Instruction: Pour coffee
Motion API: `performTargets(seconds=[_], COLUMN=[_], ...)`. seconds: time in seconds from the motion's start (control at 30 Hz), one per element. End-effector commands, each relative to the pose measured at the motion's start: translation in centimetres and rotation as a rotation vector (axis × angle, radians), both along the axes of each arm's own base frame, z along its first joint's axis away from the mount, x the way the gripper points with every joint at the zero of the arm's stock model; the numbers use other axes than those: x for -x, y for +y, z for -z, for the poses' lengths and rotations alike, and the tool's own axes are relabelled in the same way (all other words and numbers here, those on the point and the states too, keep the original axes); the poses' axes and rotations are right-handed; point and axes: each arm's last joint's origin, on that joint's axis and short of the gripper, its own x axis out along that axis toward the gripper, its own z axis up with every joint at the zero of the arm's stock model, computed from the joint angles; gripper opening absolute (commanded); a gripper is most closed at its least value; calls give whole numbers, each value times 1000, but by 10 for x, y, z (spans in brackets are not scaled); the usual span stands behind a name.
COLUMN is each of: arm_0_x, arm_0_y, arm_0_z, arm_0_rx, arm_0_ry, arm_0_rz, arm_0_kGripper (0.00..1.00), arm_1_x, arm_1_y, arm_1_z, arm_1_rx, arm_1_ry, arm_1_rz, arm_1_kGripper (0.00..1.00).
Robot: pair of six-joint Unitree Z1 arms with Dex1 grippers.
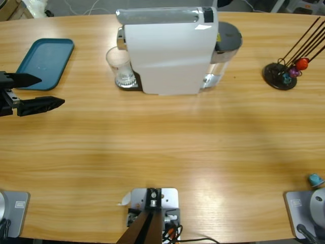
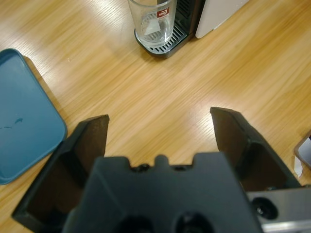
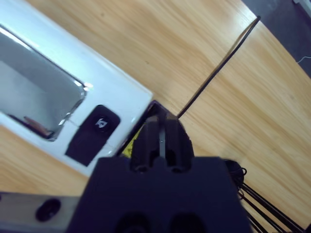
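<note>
Left gripper (image 2: 160,141) wide, facing the glass (image 2: 151,22); right gripper (image 3: 161,138) closed, empty.
Glass looks fragile, slippery: grasp mid-wall, keep upright.

Long wooden table (image 1: 167,137), light grain running lengthwise. Teal tray (image 1: 45,63) flat near left end, toward far edge. White coffee machine (image 1: 167,51) at far middle, black drip grate at its left side bearing clear glass (image 1: 120,66). Black round capsule stand (image 1: 279,76) with thin rods near right end, coloured capsules on it. Single teal capsule (image 1: 315,179) near right front corner. Small white scrap (image 1: 122,202) at front edge, middle.
</note>
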Motion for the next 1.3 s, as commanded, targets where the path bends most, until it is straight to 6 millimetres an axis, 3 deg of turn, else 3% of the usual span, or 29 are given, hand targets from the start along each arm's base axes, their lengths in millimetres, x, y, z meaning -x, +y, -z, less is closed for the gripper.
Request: performTargets(seconds=[0.03,0.17,0.4,0.57,0.9,1.17,1.3], arm_0_x=[5,4,4,4,4,4,3], arm_0_y=[6,5,5,5,5,5,4], arm_0_z=[4,4,4,5,5,5,5], arm_0_rx=[-6,-7,-8,-10,-11,-11,-12], arm_0_ry=[16,18,19,23,24,24,27], arm_0_rz=[-18,-18,-18,-18,-18,-18,-17], arm_0_kGripper=[899,899,899,899,899,899,899], arm_1_x=[2,9,17,16,11,14,19], arm_1_y=[25,29,49,53,24,21,20], arm_1_z=[-3,-10,8,11,3,3,-10], arm_1_rx=[78,81,96,97,111,115,105], arm_1_ry=[-2,-6,50,57,45,53,18], arm_1_rz=[-38,-54,-99,-104,-46,-46,-49], arm_1_kGripper=[0,0,0,0,0,0,0])
